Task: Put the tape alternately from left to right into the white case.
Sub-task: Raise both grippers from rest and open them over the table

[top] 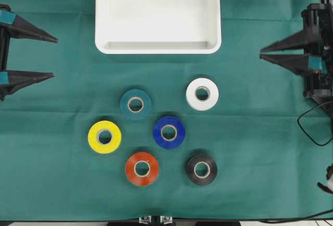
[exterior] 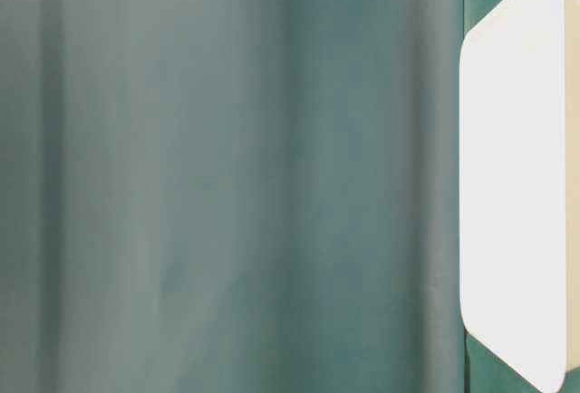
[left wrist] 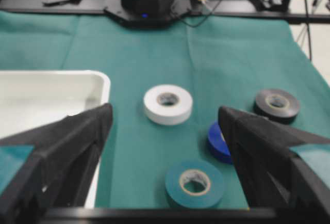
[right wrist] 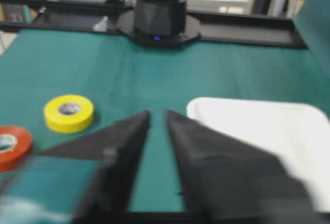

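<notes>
Six rolls of tape are counted on the tabletop (top: 52, 184), one of each colour: the teal-green roll (top: 136, 104), the white roll (top: 202, 94), the yellow roll (top: 104, 137), the blue roll (top: 169, 132), the red-orange roll (top: 142, 168) and the black roll (top: 201, 170). All six are flat doughnut shapes with smooth glossy sides and pale cores, laid on their faces in a loose cluster, near one another but none touching. One white case (top: 158, 48) is seen, a shallow rectangular plastic tray with rounded corners and a raised rim, set at the far edge of the overhead view beyond the cluster; no roll lies in it. The tabletop is covered by a green cloth with faint creases. Two grippers are present. The left gripper (top: 52, 57) is seen at the left edge with its black tapered jaws spread wide and nothing between them. The right gripper (top: 261, 52) is seen at the right edge with its jaws parted only narrowly, the tips close together, and nothing gripped. Bare cloth lies between each gripper and the nearest rolls, and a strip of bare cloth separates the case's near rim from the teal-green and white rolls. A black cable (top: 307, 127) loops on the cloth by the right edge.
</notes>
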{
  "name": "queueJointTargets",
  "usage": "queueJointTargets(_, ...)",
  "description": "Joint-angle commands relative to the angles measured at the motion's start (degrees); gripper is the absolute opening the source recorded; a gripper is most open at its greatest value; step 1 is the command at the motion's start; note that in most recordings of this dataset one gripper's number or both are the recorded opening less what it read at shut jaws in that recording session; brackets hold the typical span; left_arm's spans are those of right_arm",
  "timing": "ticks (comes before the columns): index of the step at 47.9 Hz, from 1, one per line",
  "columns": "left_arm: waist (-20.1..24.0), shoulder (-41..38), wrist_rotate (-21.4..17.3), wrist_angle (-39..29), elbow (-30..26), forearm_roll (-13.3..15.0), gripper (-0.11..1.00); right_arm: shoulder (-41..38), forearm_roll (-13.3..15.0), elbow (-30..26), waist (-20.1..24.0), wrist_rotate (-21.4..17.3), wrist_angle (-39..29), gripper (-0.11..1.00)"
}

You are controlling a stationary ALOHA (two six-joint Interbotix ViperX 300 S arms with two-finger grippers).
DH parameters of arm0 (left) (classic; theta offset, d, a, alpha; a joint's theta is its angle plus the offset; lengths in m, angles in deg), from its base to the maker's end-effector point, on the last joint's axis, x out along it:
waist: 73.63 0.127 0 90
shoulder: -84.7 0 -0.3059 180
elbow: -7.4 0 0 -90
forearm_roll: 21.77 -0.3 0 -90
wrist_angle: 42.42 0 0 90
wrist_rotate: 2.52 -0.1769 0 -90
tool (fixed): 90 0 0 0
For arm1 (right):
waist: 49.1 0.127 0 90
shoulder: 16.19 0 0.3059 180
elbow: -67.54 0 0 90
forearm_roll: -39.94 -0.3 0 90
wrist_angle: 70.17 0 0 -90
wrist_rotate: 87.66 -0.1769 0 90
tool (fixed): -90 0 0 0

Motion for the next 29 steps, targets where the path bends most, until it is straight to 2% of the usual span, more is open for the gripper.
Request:
queueJointTargets(1,-0.2,-0.5,-0.1,0.1,-1.6,0.1,0.57,-0.7,0.0,-0.9,0.0,-0.2,-0.3,0.52)
queueJointTargets(6,-0.2,-0.5,0.1,-0.2,-1.6,0.2,0.57,-1.1,0.0,-1.1,0.0,-0.2,-0.8,0.81)
queueJointTargets(8,-0.3,-0.5,0.1,-0.4,-1.6,0.1,0.57,-1.1,0.0,-1.1,0.0,-0.3,-1.0,0.89)
queueJointTargets(16,-0.2,-0.8,0.4,-2.4,-2.4,0.4,0.57,-1.4,0.0,-2.3,0.0,-0.9,-2.5,0.89)
queueJointTargets(29,0.4,-5.5,0.9,-12.1,-7.0,0.4,0.57,-7.0,0.0,-8.1,0.0,-2.8,-12.7,0.89)
